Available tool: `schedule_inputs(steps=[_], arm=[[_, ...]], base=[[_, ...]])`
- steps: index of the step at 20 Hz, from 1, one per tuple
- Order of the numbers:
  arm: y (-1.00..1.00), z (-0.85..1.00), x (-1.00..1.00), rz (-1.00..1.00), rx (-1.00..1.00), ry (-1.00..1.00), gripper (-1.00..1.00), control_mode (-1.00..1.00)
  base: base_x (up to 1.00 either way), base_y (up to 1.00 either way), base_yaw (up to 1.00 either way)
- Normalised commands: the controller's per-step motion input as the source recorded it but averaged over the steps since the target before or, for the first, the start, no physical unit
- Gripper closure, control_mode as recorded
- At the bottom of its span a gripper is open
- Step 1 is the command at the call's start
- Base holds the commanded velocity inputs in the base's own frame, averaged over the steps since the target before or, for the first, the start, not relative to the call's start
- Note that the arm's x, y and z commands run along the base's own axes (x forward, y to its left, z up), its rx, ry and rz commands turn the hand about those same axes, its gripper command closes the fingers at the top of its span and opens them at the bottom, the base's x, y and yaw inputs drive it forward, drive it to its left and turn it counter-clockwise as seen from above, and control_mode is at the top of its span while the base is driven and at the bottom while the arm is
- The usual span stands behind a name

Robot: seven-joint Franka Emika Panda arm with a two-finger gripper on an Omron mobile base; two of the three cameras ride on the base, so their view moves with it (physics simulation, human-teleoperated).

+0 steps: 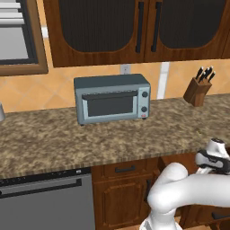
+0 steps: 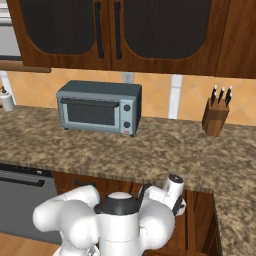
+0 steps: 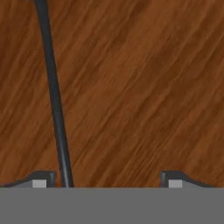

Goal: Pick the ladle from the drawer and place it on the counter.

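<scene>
Ladle (image 3: 53, 94) seemingly beside left fingertip (image 3: 41, 180)

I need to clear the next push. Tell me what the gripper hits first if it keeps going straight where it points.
Most likely wood. In the hand view the open gripper faces a reddish-brown wooden surface, apparently the drawer. A thin dark rod, probably the ladle handle, runs just inside one finger, off the centre line. Depth is unclear.

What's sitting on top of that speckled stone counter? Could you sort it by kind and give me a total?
Toaster oven: 1
Knife block, with dark-handled knives in it: 1
Small pale container at the far left edge, partly cut off: 1
Total: 3
</scene>
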Motion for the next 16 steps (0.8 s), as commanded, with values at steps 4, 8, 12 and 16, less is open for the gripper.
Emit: schedule_inputs(steps=[4, 8, 12, 16], arm=[[0.10, -0.87, -0.03, 0.04, 0.00, 0.00, 1.00, -1.00], [0.07, -0.71, -0.35, 0.11, 0.00, 0.01, 1.00, -1.00], [0.03, -0.52, -0.73, 0.23, 0.00, 0.10, 1.00, -1.00], [0.00, 0.10, -0.78, 0.17, 0.06, 0.01, 1.00, -1.00]], base=[[0.00, 0.00, 0.00], [0.00, 0.00, 0.00], [0.00, 0.00, 0.00], [0.00, 0.00, 0.00]])
